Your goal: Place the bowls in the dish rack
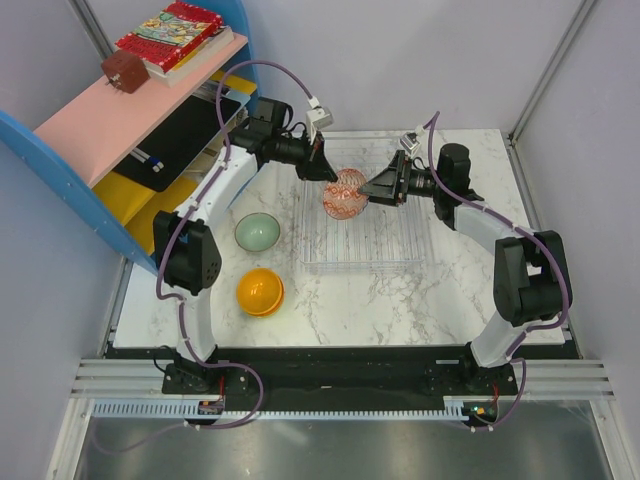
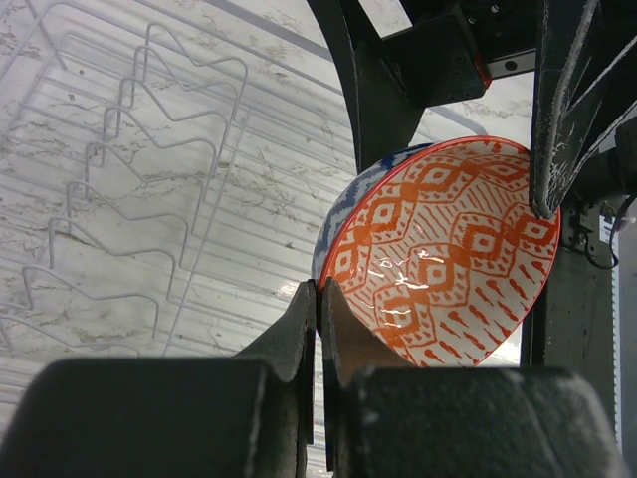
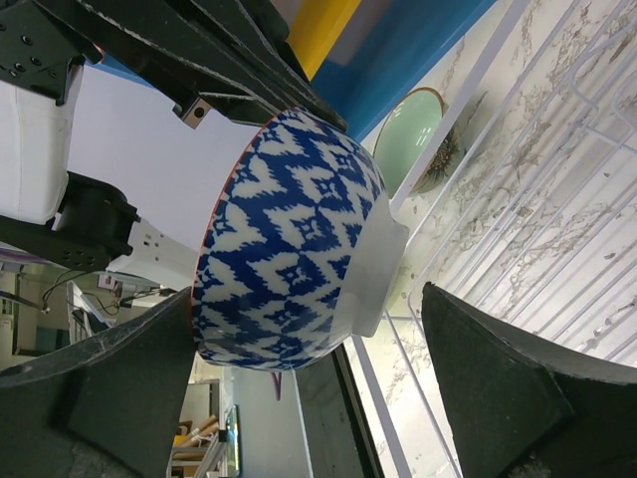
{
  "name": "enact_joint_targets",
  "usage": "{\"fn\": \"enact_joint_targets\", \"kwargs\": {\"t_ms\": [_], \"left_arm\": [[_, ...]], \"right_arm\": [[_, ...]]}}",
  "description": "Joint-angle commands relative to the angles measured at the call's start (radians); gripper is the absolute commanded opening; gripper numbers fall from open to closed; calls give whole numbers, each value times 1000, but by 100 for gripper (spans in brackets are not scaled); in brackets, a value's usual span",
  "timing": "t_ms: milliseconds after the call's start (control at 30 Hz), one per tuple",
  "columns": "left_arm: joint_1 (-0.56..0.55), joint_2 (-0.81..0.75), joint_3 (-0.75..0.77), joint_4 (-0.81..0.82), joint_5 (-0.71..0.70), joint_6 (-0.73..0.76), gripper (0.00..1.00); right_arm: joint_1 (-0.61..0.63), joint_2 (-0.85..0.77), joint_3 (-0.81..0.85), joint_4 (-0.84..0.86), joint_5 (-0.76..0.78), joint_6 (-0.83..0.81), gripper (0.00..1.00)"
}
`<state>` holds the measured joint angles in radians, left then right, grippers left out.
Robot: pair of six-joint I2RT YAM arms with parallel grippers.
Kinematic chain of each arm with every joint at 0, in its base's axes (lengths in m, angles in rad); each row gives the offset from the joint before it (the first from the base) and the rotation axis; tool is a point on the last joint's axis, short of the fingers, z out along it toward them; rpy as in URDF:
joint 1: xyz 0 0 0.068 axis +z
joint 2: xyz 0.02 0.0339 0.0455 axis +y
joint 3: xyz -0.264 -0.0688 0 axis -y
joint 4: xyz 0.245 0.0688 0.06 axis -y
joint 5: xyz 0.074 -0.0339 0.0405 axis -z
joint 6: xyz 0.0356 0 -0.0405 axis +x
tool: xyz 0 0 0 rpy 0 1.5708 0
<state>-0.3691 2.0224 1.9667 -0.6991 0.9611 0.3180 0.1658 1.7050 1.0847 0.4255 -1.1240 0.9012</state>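
Observation:
A blue-and-white patterned bowl [image 1: 343, 193], orange-patterned inside, hangs on its side above the far left part of the clear dish rack [image 1: 365, 245]. My left gripper [image 1: 325, 170] is shut on its rim, as the left wrist view shows [image 2: 320, 299]. My right gripper [image 1: 373, 190] is open and straddles the bowl [image 3: 289, 239]. One finger [image 3: 119, 388] is by the rim and the other finger [image 3: 498, 388] stands apart from the foot. A pale green bowl [image 1: 257, 232] and an orange-yellow bowl [image 1: 260, 291] sit on the table left of the rack. The red-orange and yellow-green bowls are out of view.
The blue-and-pink shelf unit [image 1: 130, 120] stands at the far left with books [image 1: 172, 35] on top. The rack's thin wire prongs [image 2: 149, 149] lie below the held bowl. The pale green bowl also shows in the right wrist view [image 3: 413, 134], beyond the rack's rim.

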Motion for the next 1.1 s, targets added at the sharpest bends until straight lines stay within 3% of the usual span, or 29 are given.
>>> {"fn": "enact_joint_targets", "kwargs": {"t_ms": [0,533,633,767,933,1067], "left_arm": [[-14,-73,-8,53,65,-46,2],[-28,-63,-5,87,33,-57,2],[-28,-63,-11,93,18,-54,2],[-31,-65,-23,102,2,-53,2],[-33,-70,-35,119,-10,-53,2],[-33,-70,-34,119,-12,-53,2]], "right_arm": [[-3,10,1,44,-13,5,98],[-3,10,-14,79,-23,39,92],[-3,12,-14,94,-28,50,87],[-3,13,-20,134,-39,82,73],[-3,24,-20,148,-49,100,66],[-3,30,-20,153,-54,104,50]]}}
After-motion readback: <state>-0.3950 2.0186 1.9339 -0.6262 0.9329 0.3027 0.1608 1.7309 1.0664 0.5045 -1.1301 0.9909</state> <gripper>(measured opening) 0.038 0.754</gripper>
